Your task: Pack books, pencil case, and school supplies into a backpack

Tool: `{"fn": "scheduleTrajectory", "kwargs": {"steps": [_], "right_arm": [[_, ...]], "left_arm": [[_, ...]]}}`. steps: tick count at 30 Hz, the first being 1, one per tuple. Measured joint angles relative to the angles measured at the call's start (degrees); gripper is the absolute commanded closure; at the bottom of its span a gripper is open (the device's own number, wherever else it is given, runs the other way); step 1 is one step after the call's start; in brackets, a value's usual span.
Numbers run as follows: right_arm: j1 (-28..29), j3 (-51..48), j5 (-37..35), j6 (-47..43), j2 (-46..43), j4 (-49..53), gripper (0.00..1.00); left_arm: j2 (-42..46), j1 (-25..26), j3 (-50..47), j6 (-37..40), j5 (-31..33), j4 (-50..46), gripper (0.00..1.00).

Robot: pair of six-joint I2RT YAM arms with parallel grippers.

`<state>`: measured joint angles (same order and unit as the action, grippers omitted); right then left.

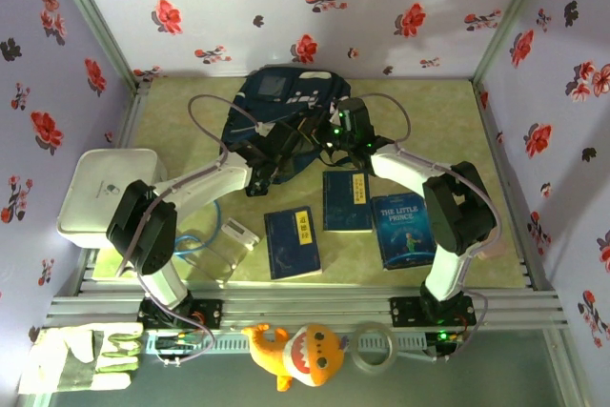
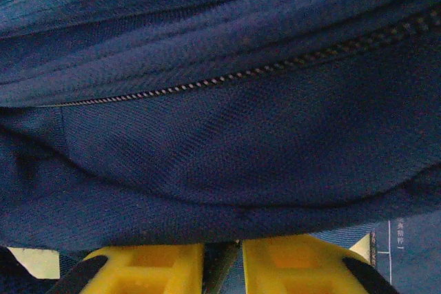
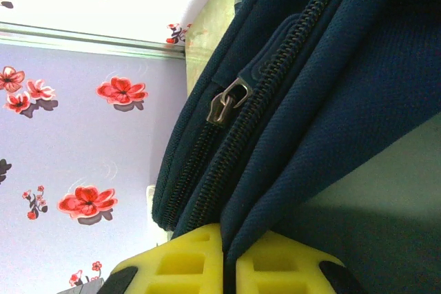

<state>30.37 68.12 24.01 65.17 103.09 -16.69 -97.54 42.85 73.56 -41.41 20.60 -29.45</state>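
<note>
The navy backpack [image 1: 286, 107] lies at the back middle of the table, both grippers at its near edge. My left gripper [image 1: 259, 161] [image 2: 222, 244] has its yellow fingers nearly together, with a dark fold of backpack [image 2: 227, 142] fabric pinched between them under a closed zipper [image 2: 262, 70]. My right gripper [image 1: 335, 138] [image 3: 225, 232] is shut on an edge of the backpack [image 3: 324, 80] beside a zipper pull [image 3: 224, 105]. Three blue books [image 1: 294, 242] [image 1: 347, 200] [image 1: 404, 228] lie flat in front. A clear pouch, seemingly the pencil case [image 1: 227, 247], lies at the front left.
A white tray [image 1: 100, 193] stands at the left edge. On the near ledge lie a work glove [image 1: 76, 359], an orange shark toy [image 1: 295, 355] and a tape roll [image 1: 374, 345]. Flowered walls close in three sides.
</note>
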Motion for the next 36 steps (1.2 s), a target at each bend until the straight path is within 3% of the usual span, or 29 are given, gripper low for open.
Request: {"fn": "scheduleTrajectory", "kwargs": {"steps": [8,16,26,36], "right_arm": [[-0.02,-0.02,0.00,0.00,0.00,0.00,0.90],[-0.02,-0.17,-0.24,0.00,0.00,0.00,0.91],[-1.90,-3.17,-1.03,-0.42,-1.75,0.79,0.92],[-6.12,-3.45,-1.49,-2.58,-2.27,3.32,0.91]], "left_arm": [[0.00,0.00,-0.13,0.24,0.26,-0.17,0.86],[0.00,0.00,-0.24,1.60,0.33,-0.20,1.00],[2.93,-0.48,-4.59,3.02,-0.11,1.84,1.00],[8.00,-6.51,-10.95,6.47,-3.39,3.54,1.00]]}}
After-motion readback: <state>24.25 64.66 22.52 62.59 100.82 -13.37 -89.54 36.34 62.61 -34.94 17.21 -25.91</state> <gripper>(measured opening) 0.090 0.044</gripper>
